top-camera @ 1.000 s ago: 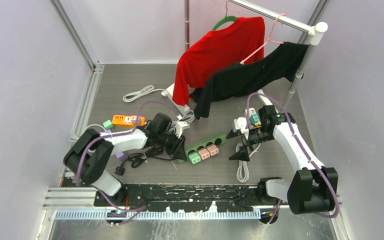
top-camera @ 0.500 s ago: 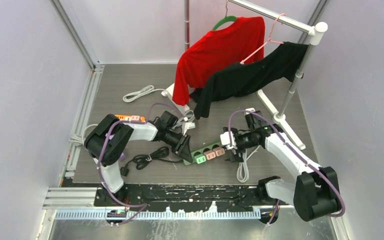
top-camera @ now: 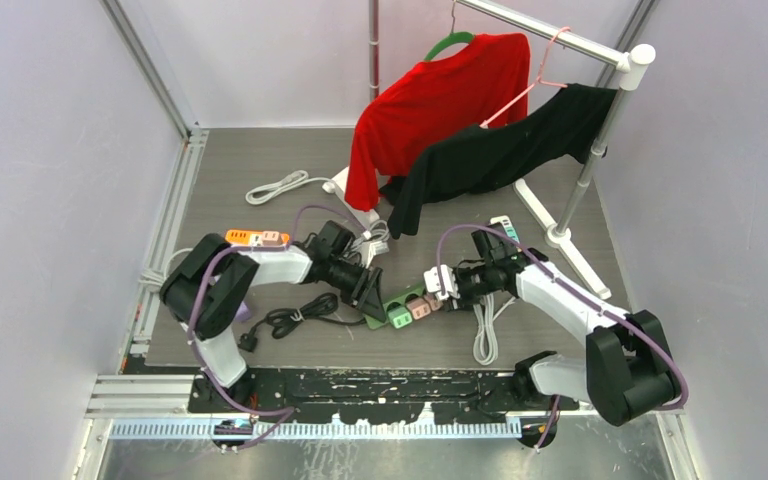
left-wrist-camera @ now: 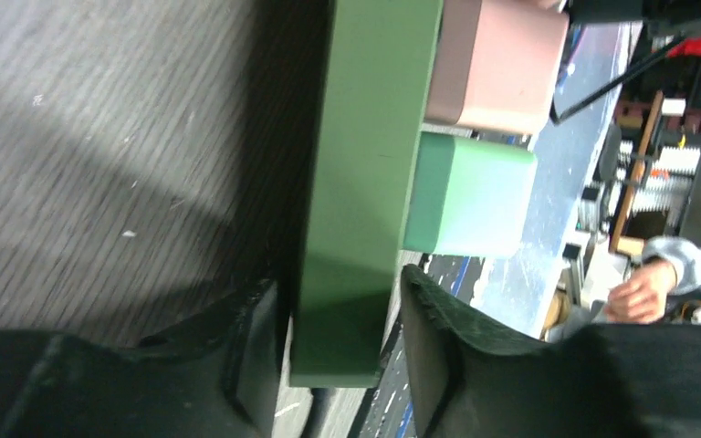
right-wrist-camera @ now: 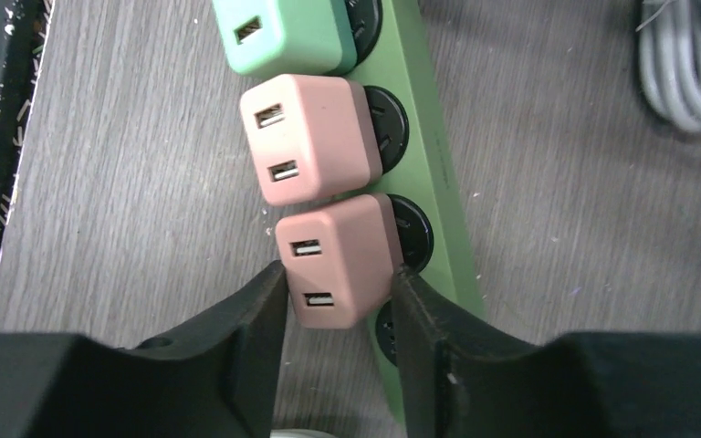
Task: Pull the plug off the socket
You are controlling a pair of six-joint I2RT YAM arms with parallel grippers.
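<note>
Green power strip is tilted on its side, angled, mid-table toward the near edge. Three cube plugs sit in it in a row: green plug, second pink plug, then the pink plug, which has two USB slots on its face and is seated over a black round socket.

Right gripper is closed on that pink plug, with a black finger against each side. Left gripper is open around the strip's end next to the green plug, fingers on both long sides.

Table is grey wood-grain with faint scratches and specks. Black cable is bunched toward the near-left corner, and a white coiled cord lies by the near edge, right of the strip. Orange power strip is toward the left edge. White cable is further back.

Clothes rack stands at the far right with a red shirt and a black shirt hanging. Walls are pale lilac, with metal rails along the left edge.
</note>
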